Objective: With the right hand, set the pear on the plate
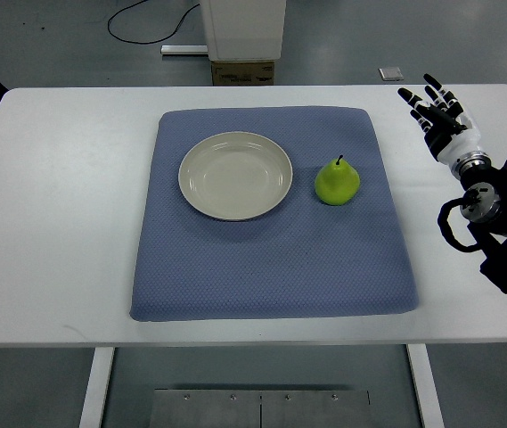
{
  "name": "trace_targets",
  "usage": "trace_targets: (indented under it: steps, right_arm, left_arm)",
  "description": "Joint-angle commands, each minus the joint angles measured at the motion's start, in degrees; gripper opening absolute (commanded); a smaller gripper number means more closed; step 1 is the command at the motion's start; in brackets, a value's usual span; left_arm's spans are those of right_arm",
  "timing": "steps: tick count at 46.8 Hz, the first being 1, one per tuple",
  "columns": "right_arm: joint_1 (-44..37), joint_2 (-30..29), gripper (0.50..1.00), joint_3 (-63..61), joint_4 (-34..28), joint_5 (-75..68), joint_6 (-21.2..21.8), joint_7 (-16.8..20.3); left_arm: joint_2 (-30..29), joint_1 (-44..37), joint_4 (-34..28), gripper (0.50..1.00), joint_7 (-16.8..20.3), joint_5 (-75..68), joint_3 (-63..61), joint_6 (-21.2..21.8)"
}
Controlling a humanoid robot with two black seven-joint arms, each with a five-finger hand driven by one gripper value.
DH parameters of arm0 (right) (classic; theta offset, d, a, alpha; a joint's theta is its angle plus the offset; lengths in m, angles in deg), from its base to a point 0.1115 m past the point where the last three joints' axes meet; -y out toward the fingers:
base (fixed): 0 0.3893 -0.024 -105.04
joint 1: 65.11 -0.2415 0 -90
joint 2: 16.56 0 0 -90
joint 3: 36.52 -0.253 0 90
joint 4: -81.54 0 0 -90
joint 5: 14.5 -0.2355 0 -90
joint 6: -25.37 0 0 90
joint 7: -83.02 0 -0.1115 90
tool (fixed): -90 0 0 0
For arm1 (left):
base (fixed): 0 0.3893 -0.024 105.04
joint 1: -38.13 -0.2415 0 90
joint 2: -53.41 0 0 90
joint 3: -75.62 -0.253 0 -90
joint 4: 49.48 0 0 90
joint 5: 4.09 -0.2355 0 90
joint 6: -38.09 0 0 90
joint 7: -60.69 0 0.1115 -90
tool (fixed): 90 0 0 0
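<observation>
A green pear (337, 182) stands upright on the blue mat (271, 267), just right of an empty cream plate (235, 176). My right hand (435, 109) hovers over the white table near its far right edge, well to the right of the pear. Its black fingers are spread and hold nothing. The right arm comes in from the right edge. The left arm does not show.
The white table (57, 223) carries the mat at its middle. Beyond the far edge stand a white pedestal with a cardboard box (242, 71) and a black cable (146, 22) on the floor.
</observation>
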Motion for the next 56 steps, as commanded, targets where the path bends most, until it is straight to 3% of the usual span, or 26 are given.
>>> trace_targets:
  steps: [1,56]
  right_arm:
    - [0.08,0.04,1.000,-0.06,-0.03,0.00,0.01,-0.09]
    - [-2.12,0.39,1.000,-0.15,-0.30,0.00,0.01,-0.88]
  left_arm:
    - [0.00,-0.02,0.01,1.000,0.03,-0.07,0.00,0.01]
    - [0.00,-0.02,0.01,1.000,0.03,0.02,0.00,0.01]
